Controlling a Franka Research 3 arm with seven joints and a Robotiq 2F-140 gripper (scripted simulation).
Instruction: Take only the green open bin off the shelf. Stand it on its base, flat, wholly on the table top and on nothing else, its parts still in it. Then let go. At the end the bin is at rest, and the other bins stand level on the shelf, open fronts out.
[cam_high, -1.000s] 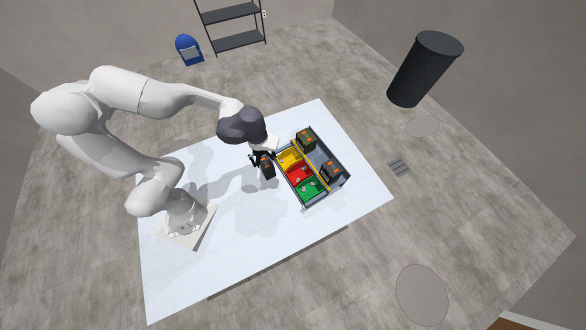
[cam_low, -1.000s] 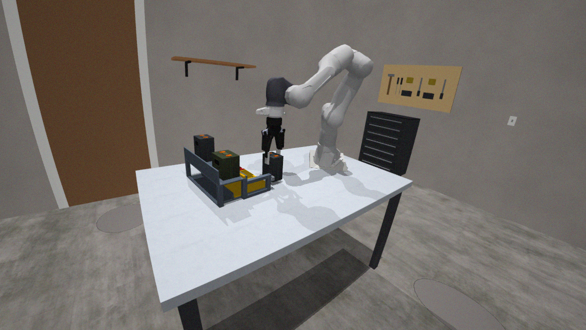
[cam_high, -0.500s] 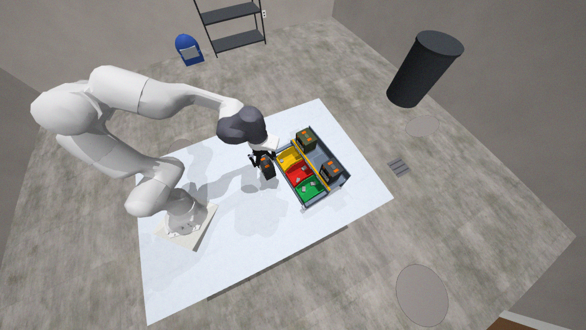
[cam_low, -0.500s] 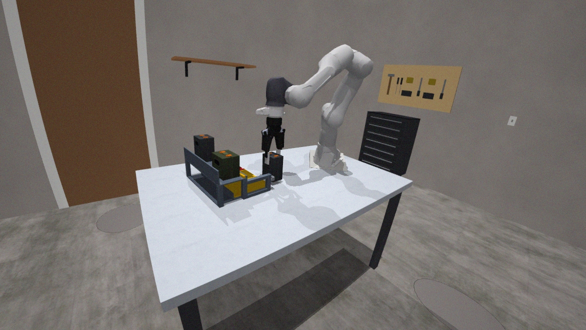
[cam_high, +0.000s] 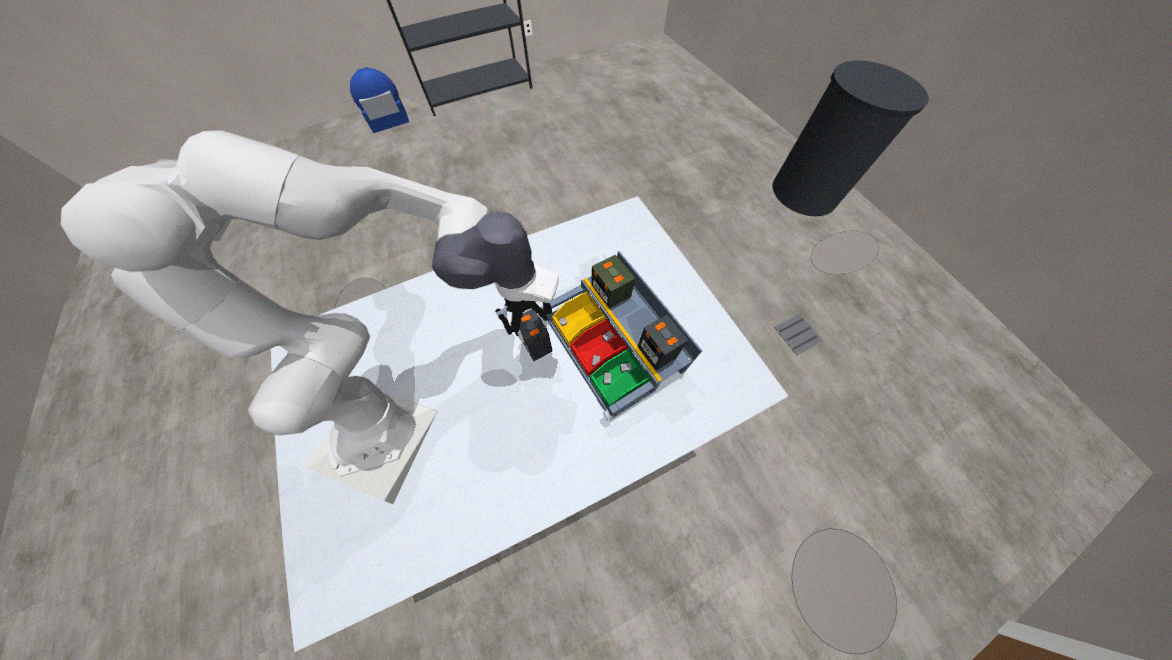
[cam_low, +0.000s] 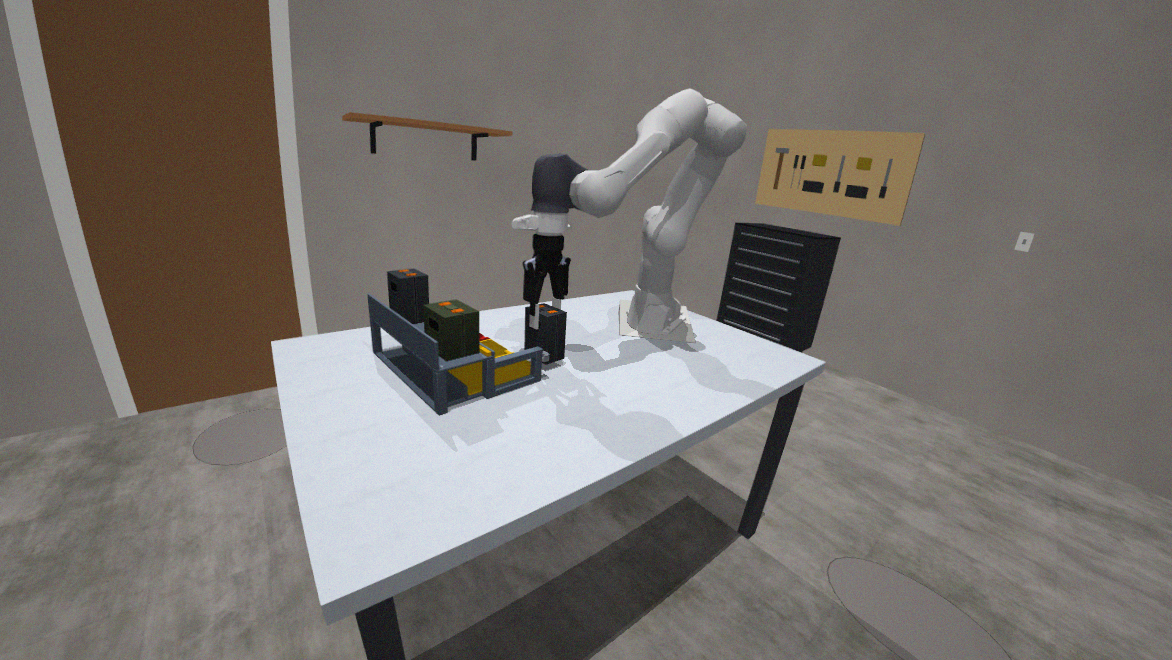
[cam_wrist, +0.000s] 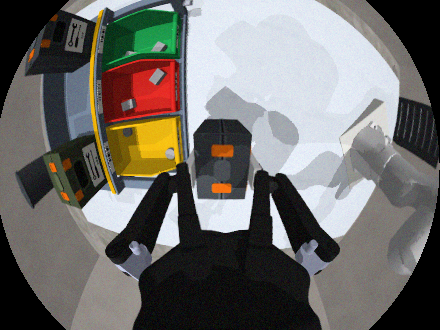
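Green, the open bin (cam_high: 620, 377) (cam_wrist: 142, 37) sits in the shelf (cam_high: 635, 404) (cam_low: 441, 391) (cam_wrist: 183, 60), beyond the red bin (cam_high: 597, 347) (cam_wrist: 140, 90) from the gripper (cam_high: 524, 315) (cam_low: 547, 315) (cam_wrist: 221, 156), whose fingers are clamped on a dark case (cam_high: 537, 341) (cam_low: 556, 337) (cam_wrist: 222, 167) beside the shelf's yellow-bin end.

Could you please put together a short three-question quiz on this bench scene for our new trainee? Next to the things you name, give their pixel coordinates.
1. True or false: the gripper (cam_high: 524, 315) (cam_low: 547, 309) (cam_wrist: 221, 156) is shut on the green bin (cam_high: 620, 377) (cam_wrist: 142, 36).
2. Multiple choice: which bin sits between the other two on the shelf (cam_high: 631, 399) (cam_low: 440, 391) (cam_wrist: 184, 100)?
A) yellow
B) red
C) green
3. Fill in the blank: the case with the olive-green body (cam_high: 613, 281) (cam_low: 452, 329) (cam_wrist: 75, 172) stands behind the ____ bin, on the far side of the yellow label strip (cam_high: 620, 329) (cam_wrist: 92, 75).

Key: 1. false; 2. B; 3. yellow
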